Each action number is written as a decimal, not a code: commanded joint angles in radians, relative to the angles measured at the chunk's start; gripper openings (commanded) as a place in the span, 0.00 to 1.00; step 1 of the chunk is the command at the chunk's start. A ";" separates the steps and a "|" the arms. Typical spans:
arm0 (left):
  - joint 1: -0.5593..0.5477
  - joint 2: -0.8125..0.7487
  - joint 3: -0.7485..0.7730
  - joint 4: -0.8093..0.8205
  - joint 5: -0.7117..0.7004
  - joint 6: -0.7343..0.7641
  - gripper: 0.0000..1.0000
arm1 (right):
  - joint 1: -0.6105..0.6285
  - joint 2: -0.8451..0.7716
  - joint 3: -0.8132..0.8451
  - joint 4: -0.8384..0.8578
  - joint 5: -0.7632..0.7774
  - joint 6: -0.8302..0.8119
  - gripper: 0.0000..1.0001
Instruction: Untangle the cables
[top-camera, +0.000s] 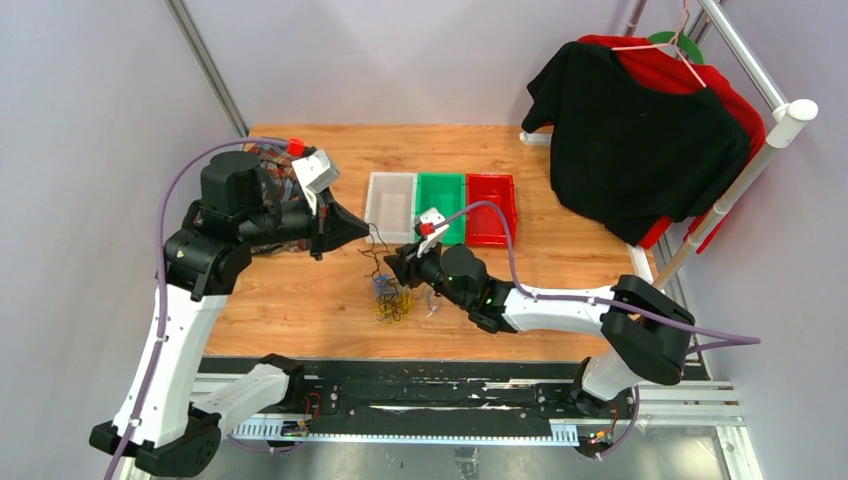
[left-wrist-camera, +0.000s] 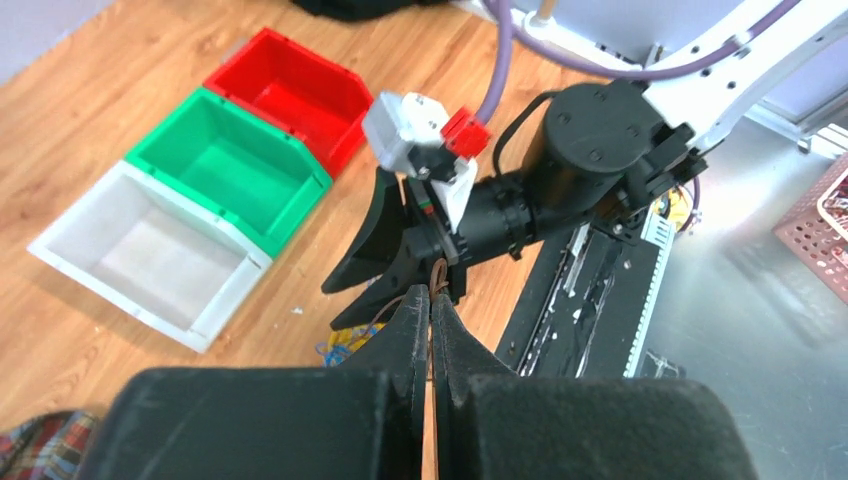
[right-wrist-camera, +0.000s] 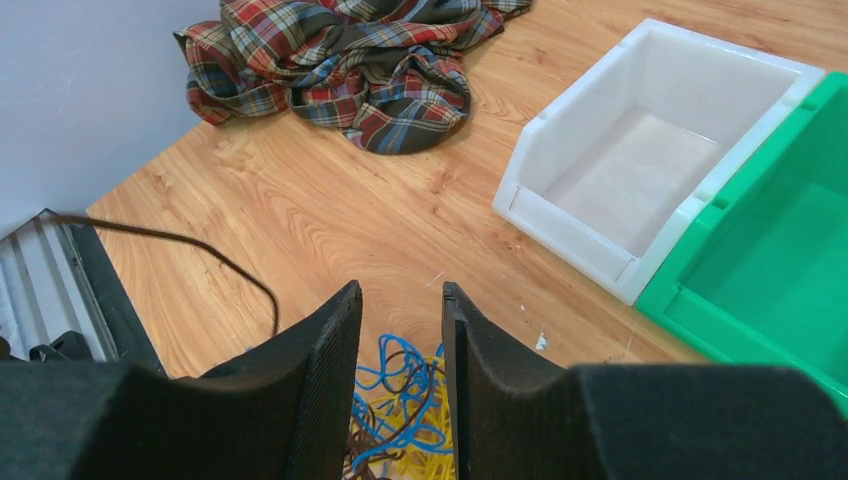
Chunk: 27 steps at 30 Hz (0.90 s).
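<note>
As the left gripper (left-wrist-camera: 431, 302) clamps shut on what looks like a dark brown cable (right-wrist-camera: 205, 248), the right gripper (right-wrist-camera: 400, 296) hangs with its jaws apart and nothing between them. The tangle of cables (top-camera: 392, 298), yellow, blue and brown, lies on the wooden table (top-camera: 290, 300). In the overhead view it is just beside the right gripper at its 6 o'clock, and about 5 o'clock from the left one. The brown strand runs from the left fingertips down to the heap, its long axis roughly 11 to 5. The right arm is plainly nearer, and its wrist camera shows the heap straight under the gap. My call is that it drops onto the knot and pins it while the left draws the strand away toward 10 o'clock. The white bin (top-camera: 390, 205) sits at the heap's 12 o'clock.
</note>
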 joint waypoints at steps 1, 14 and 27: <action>-0.006 -0.001 0.102 -0.006 0.044 -0.034 0.01 | 0.025 0.024 -0.016 0.079 0.061 0.022 0.37; -0.006 0.081 0.399 -0.006 -0.058 -0.012 0.00 | 0.058 0.060 -0.121 0.134 0.131 0.078 0.38; -0.006 0.132 0.592 -0.006 -0.135 0.015 0.00 | 0.070 -0.171 -0.147 -0.028 0.172 -0.013 0.47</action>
